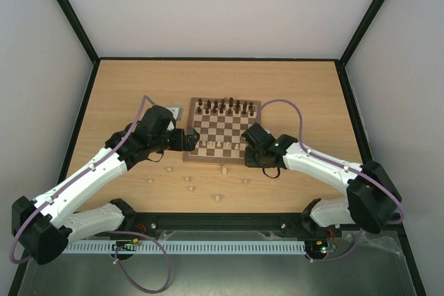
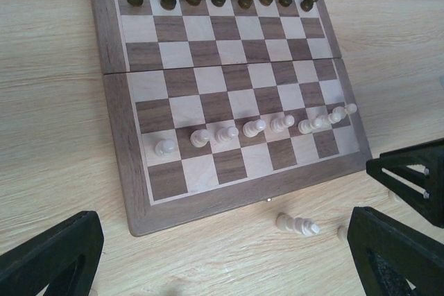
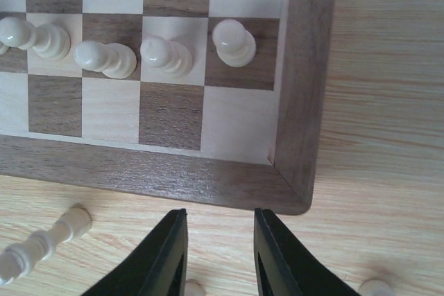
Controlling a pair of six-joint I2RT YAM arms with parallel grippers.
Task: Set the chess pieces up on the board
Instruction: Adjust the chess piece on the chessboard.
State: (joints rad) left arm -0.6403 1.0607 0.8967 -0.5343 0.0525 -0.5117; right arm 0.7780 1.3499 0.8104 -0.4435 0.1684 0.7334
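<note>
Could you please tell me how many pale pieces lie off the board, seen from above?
7 pale pieces on the tabletop by the board's near edge: four left, three centre-right. The arms may hide more.

Light-wood tabletop (image 1: 298,81) with dark edging. A square wooden chessboard with brown and cream checks (image 1: 223,129) lies flat around mid-tabletop. About seven loose pale beige wooden chess pieces (image 1: 218,198) are scattered on bare wood between it and the near edge. One pale piece (image 2: 297,224) stands upright just off the near border. A small grey object (image 1: 176,110) sits by the far-left corner of the chessboard, partly hidden.
</note>
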